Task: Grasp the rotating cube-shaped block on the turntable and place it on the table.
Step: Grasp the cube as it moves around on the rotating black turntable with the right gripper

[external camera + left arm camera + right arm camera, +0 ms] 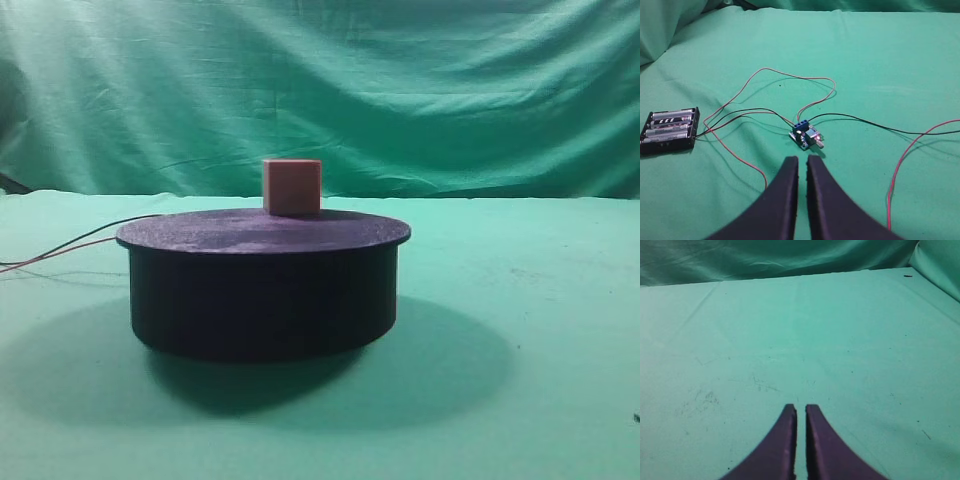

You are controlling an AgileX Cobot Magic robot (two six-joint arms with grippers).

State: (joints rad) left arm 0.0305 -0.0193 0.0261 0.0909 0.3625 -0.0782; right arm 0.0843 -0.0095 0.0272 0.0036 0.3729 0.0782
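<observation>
- the table (560, 330) is the largest thing, a flat green cloth with a draped green backdrop (400, 90) behind it; in front of my right gripper there is only cloth up to the far edge.
- the turntable (262, 290) stands in the middle of the high view, dark and round, with cloth free on both its sides.
- wires (70, 245) go from its left side; in the left wrist view they run to a battery holder (669, 131) and a small circuit board (806, 135).
- my left gripper (802, 162) hangs just before that board, its jaws pressed almost together with a thin slit, holding nothing.
- my right gripper (801, 410) is the same, closed on nothing, above bare cloth.
- the cube-shaped block (292, 186) sits on the turntable top, near the back rim; neither wrist view shows it, so it is apart from both grippers.
</observation>
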